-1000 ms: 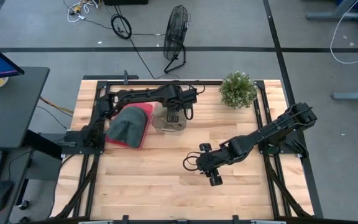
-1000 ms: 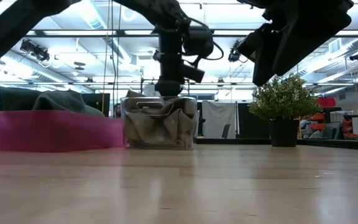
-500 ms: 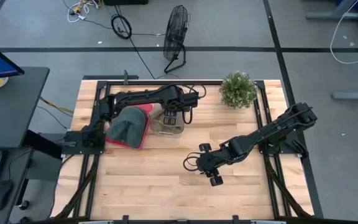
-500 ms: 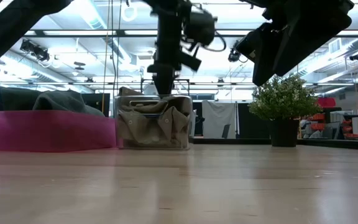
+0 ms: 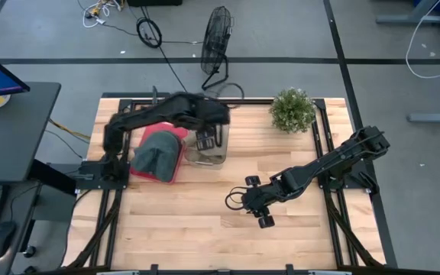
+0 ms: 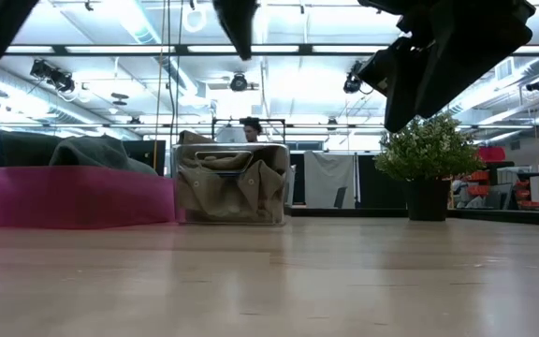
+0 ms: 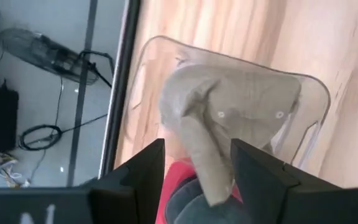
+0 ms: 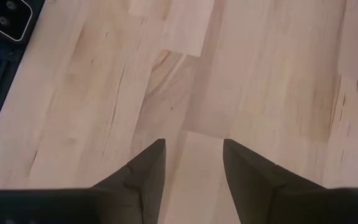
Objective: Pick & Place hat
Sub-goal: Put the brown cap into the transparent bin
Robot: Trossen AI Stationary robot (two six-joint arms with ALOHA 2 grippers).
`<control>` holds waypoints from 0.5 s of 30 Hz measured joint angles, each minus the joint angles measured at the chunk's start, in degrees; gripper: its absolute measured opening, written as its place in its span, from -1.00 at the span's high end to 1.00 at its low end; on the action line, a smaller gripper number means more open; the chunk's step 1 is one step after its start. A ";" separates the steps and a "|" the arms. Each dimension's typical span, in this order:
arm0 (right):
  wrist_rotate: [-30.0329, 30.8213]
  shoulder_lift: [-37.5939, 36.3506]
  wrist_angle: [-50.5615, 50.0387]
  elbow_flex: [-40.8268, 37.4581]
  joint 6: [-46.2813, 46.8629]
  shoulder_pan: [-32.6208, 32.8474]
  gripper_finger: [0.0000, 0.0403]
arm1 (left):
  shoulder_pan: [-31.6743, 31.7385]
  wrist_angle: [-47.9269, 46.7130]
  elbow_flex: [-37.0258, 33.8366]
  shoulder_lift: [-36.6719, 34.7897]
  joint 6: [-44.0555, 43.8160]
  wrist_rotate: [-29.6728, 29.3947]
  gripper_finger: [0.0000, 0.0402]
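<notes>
A tan hat (image 7: pixel 229 118) lies crumpled inside a clear container (image 5: pixel 207 153) at the table's far middle, and it shows in the low view (image 6: pixel 232 183) too. A grey hat (image 5: pixel 153 153) lies in a pink tray (image 5: pixel 179 136) just left of the container. My left gripper (image 7: pixel 197 146) (image 6: pixel 237 23) is open and empty, raised above the container. My right gripper (image 8: pixel 194 143) is open and empty, above bare table right of the middle (image 5: pixel 237 200).
A potted plant (image 5: pixel 292 109) stands at the far right of the table. The near half of the wooden table (image 5: pixel 189 229) is bare wood. Black frame rails (image 5: pixel 334 221) run along the left and right edges.
My left gripper has risen from inside the clear container to well above it. The tan hat stays in the container. The container has slid a little toward the table's left, against the pink tray.
</notes>
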 joint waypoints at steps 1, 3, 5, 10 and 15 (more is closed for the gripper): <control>-0.01 0.00 -0.01 0.00 0.00 0.00 0.19 | 0.32 -0.18 -0.71 -1.44 -1.09 0.02 0.07; 0.00 0.00 -0.17 0.01 0.00 0.00 0.19 | 0.56 0.31 -3.06 -4.31 -2.75 -0.09 0.07; 0.00 0.00 -0.24 0.01 -0.14 -0.01 0.19 | 0.93 1.14 -6.60 -7.42 -4.33 -0.16 0.07; 0.00 0.00 -0.22 0.02 -0.24 -0.01 0.19 | 2.15 6.28 -22.31 -13.95 -9.35 -2.99 0.11; 0.01 0.00 -0.19 0.00 -0.39 0.00 0.19 | 4.74 18.61 -39.64 -18.26 -10.26 -6.62 0.16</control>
